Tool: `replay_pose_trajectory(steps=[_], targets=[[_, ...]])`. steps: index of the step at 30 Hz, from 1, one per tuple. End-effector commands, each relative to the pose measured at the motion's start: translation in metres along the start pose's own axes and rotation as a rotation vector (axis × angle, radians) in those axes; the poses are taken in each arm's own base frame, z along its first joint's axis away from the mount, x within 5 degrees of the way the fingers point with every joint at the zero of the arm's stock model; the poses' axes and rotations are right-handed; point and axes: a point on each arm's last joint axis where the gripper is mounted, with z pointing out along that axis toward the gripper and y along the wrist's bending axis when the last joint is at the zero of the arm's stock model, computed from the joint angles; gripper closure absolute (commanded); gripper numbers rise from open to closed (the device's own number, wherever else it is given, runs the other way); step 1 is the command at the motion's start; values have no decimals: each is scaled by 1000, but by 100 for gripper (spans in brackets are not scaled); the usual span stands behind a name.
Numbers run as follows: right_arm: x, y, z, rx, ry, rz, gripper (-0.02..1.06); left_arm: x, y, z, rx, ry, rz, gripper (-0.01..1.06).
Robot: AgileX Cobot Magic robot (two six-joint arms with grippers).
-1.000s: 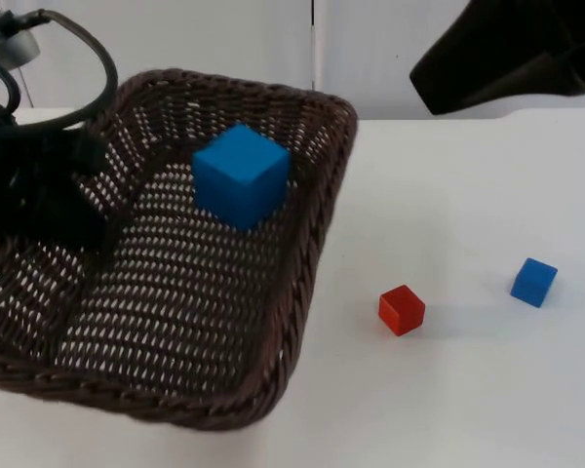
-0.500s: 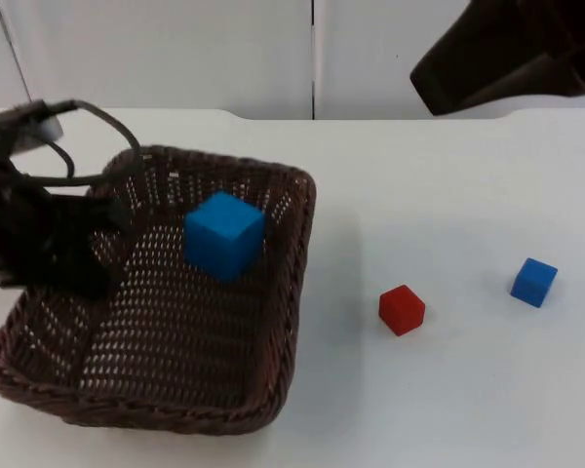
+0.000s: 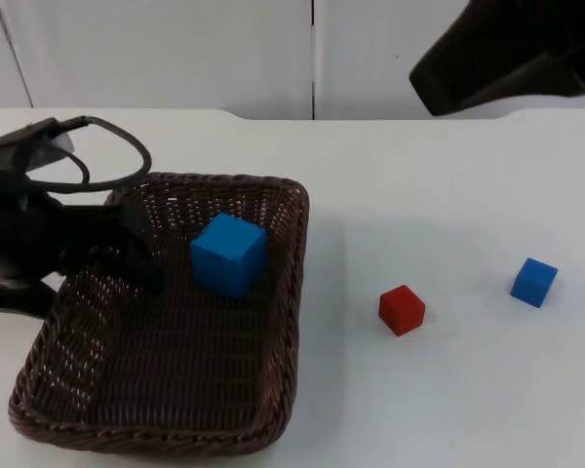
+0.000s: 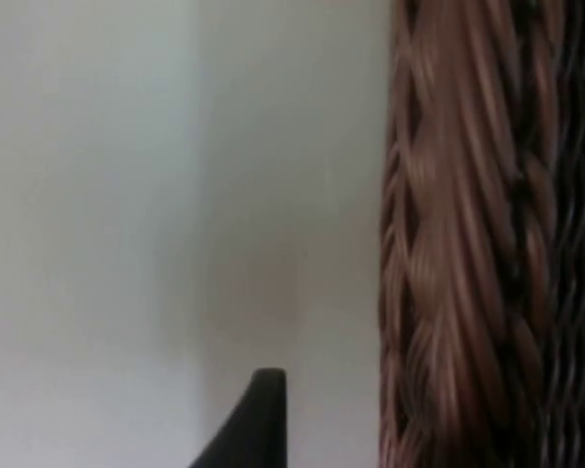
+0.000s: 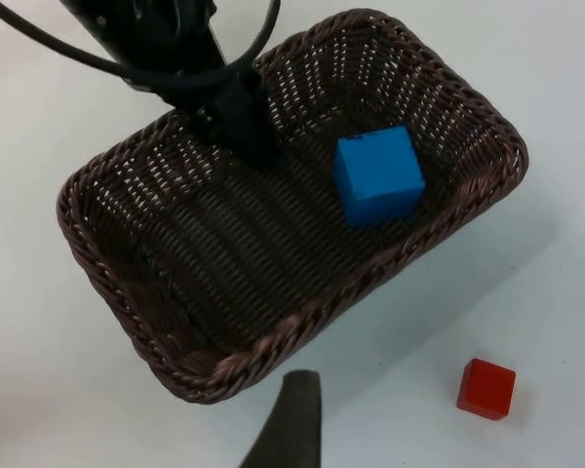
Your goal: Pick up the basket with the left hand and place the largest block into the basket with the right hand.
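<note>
The brown wicker basket [image 3: 294, 292] rests flat on the white table at the left. The largest block, a big blue cube [image 3: 229, 253], lies inside it near the far right wall and also shows in the right wrist view [image 5: 378, 175]. My left gripper [image 3: 97, 286] straddles the basket's left rim, open: one finger [image 3: 141, 265] reaches inside, the other stays outside. In the left wrist view bare table separates the black fingertip [image 4: 258, 414] from the rim [image 4: 439, 244]. My right arm [image 3: 507, 54] waits high at the back right, its fingertip [image 5: 292, 414] clear of the basket [image 5: 273, 341] and holding nothing.
A small red cube [image 3: 402, 310] lies on the table to the right of the basket, seen too from the right wrist [image 5: 487, 388]. Farther right sits a small blue cube [image 3: 534, 282]. The grey partition wall closes the table's far edge.
The basket, lifted and tilted a second ago, has come down flat onto the table with the big blue cube in it. My left gripper has opened off its rim. The right arm stayed still.
</note>
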Motion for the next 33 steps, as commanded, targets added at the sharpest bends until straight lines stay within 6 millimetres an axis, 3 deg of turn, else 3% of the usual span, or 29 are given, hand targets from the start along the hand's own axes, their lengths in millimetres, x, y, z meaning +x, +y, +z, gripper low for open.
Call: replay_pose_trajectory(steps=[1,11,17,33], targets=[[-1,1,-3,-1,-14,-15,26,-2,-4,-5,14,-15,17,0],[-1,1,-3,-1,-16,-15,26,-12,-16,-43,-15,-144,137,0],[-1,1,-3,-1,-16,-15,26,-14,-28,-76,-23,-228,198,0],[-1,1,-5,-1,-18,-15,26,11,-47,-134,-9,-387,252,0]])
